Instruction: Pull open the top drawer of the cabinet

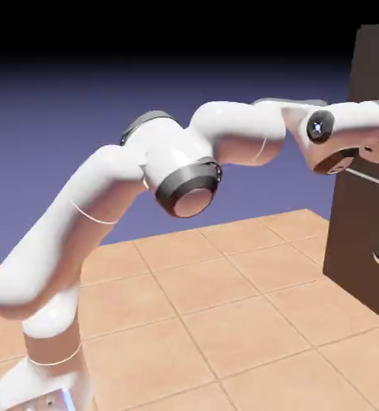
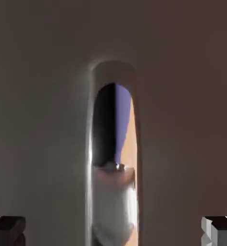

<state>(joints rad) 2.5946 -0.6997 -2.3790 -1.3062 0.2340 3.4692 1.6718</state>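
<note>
At lower left, arm [image 1: 104, 209] rises off the counter [image 1: 249, 313] and reaches right to the cabinet [image 1: 365, 160]. Fingers [image 2: 113, 233] spread wide, holding nothing, straddling the handle [image 2: 113, 158] of the top drawer [image 2: 43, 96], right up at its front. Looks like the pre-grasp step. Next: close on handle, then pull straight back.

Backdrop [image 1: 104, 88] is plain blue-violet, fading to near black along the top of the exterior view. No walls or windows can be made out. The surface [image 1: 249, 321] is tiled in warm terracotta squares split by thin pale grout lines, running from near left to far right. Light is soft and even, and a faint sheen can be seen on the tiles. Everything is clearly rendered, with no real texture.
</note>
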